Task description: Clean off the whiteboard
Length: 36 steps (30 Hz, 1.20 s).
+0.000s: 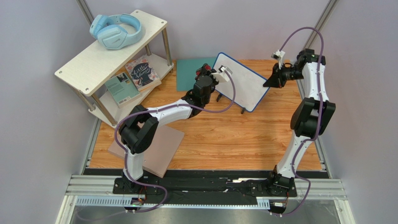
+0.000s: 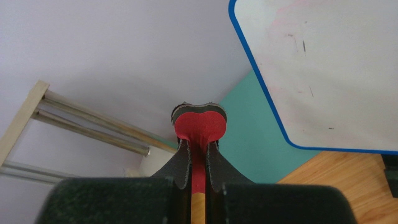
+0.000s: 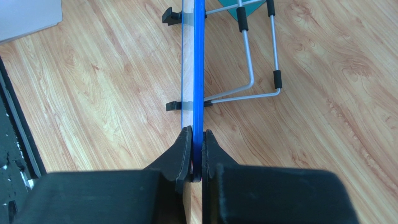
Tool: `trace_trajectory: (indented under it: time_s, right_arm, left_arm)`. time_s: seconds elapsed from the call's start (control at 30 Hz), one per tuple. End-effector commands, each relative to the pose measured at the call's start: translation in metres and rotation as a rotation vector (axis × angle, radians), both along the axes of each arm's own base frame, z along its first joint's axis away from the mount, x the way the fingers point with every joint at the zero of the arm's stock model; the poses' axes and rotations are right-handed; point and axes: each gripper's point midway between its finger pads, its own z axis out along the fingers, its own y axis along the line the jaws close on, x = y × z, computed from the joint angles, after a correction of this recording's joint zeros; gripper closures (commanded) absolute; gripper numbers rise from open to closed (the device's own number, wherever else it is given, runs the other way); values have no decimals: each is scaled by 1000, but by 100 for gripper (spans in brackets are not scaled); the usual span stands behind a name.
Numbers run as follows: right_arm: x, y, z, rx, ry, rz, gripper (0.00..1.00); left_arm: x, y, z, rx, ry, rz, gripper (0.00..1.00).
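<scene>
The whiteboard (image 1: 243, 83), white with a thin blue frame, stands tilted on its black feet at the back middle of the wooden table. In the left wrist view its face (image 2: 327, 70) carries a few faint dark marks and a pink smudge. My left gripper (image 1: 205, 74) is shut on a red eraser (image 2: 201, 125) and holds it just left of the board's upper left corner, apart from the face. My right gripper (image 1: 271, 80) is shut on the board's right edge; the right wrist view shows the blue frame (image 3: 199, 70) pinched between the fingers (image 3: 182, 154).
A teal mat (image 1: 192, 73) lies behind the board. A pinkish-tan square board (image 1: 161, 147) lies under the left arm. A white shelf (image 1: 93, 60) at the back left holds blue headphones (image 1: 116, 30) and books (image 1: 140, 73). The board's wire stand (image 3: 252, 70) rests on the wood.
</scene>
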Motion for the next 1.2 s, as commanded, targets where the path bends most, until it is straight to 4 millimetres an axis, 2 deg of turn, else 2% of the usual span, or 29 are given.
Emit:
trace_trajectory:
  time_s: [0.0, 0.13, 0.27, 0.37, 0.4, 0.47, 0.53, 0.67, 0.83, 1.0, 1.17]
  right_arm:
    - [-96, -26, -81, -296, 439, 184, 100]
    - [-105, -20, -92, -305, 488, 214, 100]
    - [-100, -17, -97, -316, 504, 217, 99]
    - [-90, -16, -91, -313, 477, 195, 91]
    - [-88, -14, -88, -305, 465, 191, 83]
    - [-81, -12, -81, -298, 440, 179, 79]
    - [-77, -10, -76, -290, 419, 172, 73]
    - [-73, -6, -73, -288, 408, 170, 68]
    - [-70, -6, -73, -298, 402, 172, 62]
    - [-61, -8, -76, -305, 389, 171, 57]
    - [-54, -7, -75, -298, 365, 177, 49]
  left_arm:
    - [-3, 18, -11, -17, 19, 61, 100]
    - [-1, 20, -24, -23, 44, 87, 100]
    - [1, 22, -31, -29, 65, 113, 100]
    - [2, 22, -41, -14, 77, 123, 100]
    - [2, 22, -43, -10, 80, 125, 100]
    - [3, 24, -48, -2, 86, 138, 100]
    - [2, 25, -49, -10, 80, 150, 100]
    - [2, 36, -50, -31, 73, 187, 100]
    - [5, 55, -40, -115, 73, 234, 100]
    - [8, 63, -39, -207, 135, 214, 100]
    - [9, 66, -44, -202, 153, 213, 100]
